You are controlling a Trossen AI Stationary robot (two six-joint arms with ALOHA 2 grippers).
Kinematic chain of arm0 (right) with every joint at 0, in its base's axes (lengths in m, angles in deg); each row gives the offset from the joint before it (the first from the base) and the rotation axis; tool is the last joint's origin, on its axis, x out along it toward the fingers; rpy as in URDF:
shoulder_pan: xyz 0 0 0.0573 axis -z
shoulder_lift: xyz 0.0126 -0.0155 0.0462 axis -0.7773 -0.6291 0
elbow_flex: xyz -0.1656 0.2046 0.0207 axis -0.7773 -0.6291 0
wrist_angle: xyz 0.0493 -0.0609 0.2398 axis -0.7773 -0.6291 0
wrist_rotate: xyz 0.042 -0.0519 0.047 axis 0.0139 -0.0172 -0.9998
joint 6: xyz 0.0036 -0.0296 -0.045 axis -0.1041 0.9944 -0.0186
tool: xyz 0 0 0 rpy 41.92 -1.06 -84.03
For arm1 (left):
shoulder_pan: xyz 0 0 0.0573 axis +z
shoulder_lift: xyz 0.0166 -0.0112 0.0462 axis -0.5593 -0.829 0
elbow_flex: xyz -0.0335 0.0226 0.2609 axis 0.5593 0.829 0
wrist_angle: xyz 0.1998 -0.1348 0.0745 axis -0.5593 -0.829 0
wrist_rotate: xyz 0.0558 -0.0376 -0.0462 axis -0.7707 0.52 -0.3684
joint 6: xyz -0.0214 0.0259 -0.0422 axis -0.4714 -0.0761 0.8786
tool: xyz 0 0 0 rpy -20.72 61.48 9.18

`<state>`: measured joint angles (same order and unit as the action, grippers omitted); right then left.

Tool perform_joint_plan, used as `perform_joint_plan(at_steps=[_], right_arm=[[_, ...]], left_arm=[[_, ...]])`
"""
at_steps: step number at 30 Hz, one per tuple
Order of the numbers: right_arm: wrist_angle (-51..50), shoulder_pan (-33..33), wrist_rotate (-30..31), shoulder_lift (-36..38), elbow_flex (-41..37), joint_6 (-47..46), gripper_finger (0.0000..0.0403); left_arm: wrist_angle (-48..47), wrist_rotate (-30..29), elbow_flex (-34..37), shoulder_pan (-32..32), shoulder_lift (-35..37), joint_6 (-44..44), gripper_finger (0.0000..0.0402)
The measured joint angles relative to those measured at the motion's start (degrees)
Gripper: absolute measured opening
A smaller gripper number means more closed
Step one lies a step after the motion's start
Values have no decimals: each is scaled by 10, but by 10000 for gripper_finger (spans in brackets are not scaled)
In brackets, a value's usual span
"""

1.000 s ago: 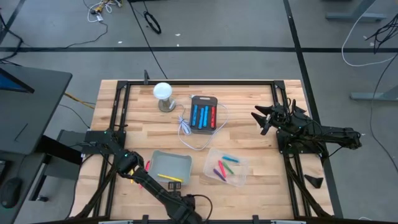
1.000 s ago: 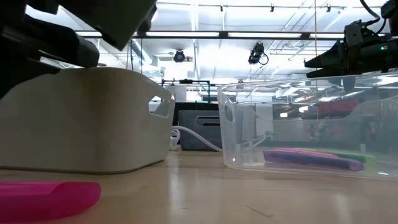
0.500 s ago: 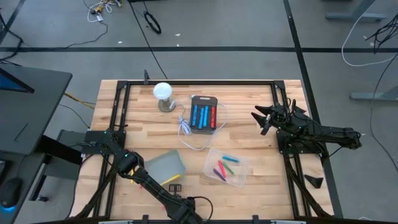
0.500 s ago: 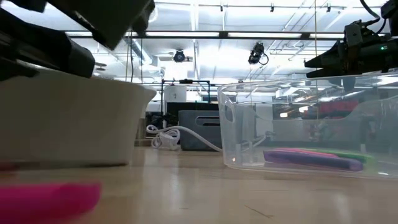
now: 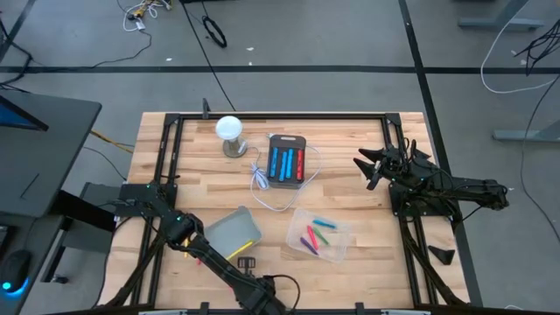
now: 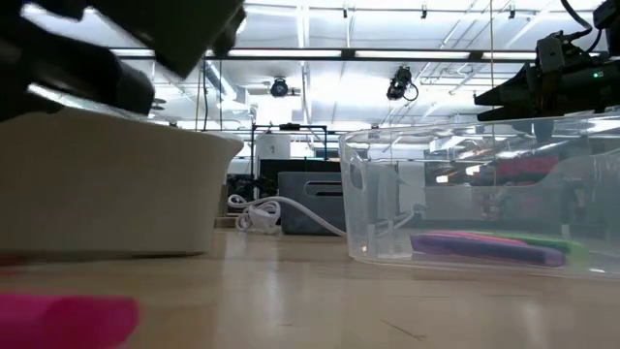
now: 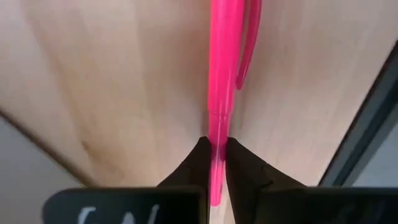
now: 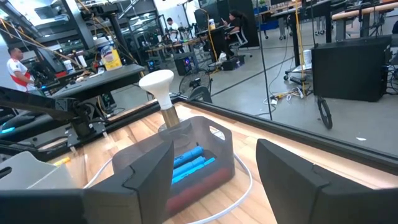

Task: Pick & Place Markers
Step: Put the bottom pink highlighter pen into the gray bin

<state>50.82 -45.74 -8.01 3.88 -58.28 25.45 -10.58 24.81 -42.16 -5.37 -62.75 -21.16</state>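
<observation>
left gripper (image 7: 214, 155) clamped on pink marker (image 7: 227, 68) at tip only | risk: slips/pivots on lift, grey bin (image 5: 229, 233) tilted beside it, could snag | right gripper (image 8: 214, 165) parked, fingers apart

Front row: grey bin (image 5: 231, 233) left, clear tub (image 5: 316, 236) holding markers (image 5: 317, 233) right. Behind them: dark tray (image 5: 287, 161), coiled cable (image 5: 260, 181), lamp (image 5: 230, 134) left of the tray.

I see bright light from long ceiling lamps (image 6: 320, 53) in the low view. They glare white. The pink marker (image 6: 63, 322) close to that camera is fuzzy. From above, the table (image 5: 350, 188) is evenly lit, with soft shadows.
</observation>
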Motion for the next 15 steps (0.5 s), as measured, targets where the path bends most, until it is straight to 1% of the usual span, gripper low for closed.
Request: perform_joint_plan(at_steps=[3, 9, 12, 15], right_arm=[[0, 0, 0, 0, 0, 0, 231], [0, 0, 0, 0, 0, 0, 231], [0, 0, 0, 0, 0, 0, 231], [0, 0, 0, 0, 0, 0, 231]], left_arm=[[-15, -11, -22, 2, 0, 4, 24], [-66, -18, -82, 3, 0, 20, 31], [-76, -25, -68, 3, 30, 38, 28], [-76, -47, -69, 5, 61, 52, 26]])
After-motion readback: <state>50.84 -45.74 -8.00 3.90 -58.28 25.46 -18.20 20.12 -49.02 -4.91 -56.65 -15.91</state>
